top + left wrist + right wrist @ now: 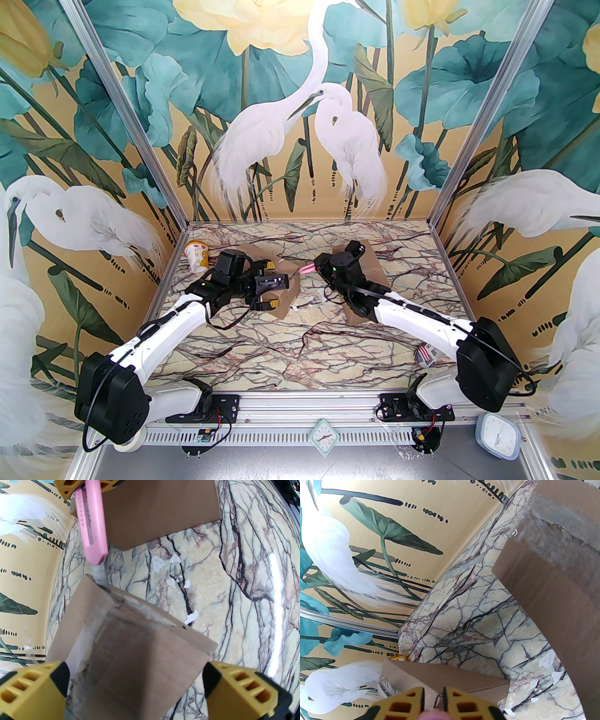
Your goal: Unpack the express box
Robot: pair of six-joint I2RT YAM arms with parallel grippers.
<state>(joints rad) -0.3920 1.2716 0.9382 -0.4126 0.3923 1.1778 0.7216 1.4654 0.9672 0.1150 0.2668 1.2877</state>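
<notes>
Top external view: your left gripper (270, 285) stands wide open astride the express box (287, 287), left of centre on the marble table (300, 347), with one yellow finger on each side. Your right gripper (318, 268) reaches in from the other side, closed on a pink utility knife (307, 269) that points at the box's far edge. A second box (375, 272) lies under the right arm, and a paper cup (197, 255) stands near the back-left corner.

The left wrist view adds what the overhead cannot. The knife's grey blade (101, 579) meets the taped far corner of the express box (131, 644), clear tape runs along its top, and white scraps (174, 558) dot the marble just beyond. Whether the fingers (30, 688) touch the cardboard, you cannot tell from here.

The right wrist view shows the pads (410, 703) drawn close around the pink handle, the express box (445, 676) just ahead, and the taped second box (546, 597) to the right.
</notes>
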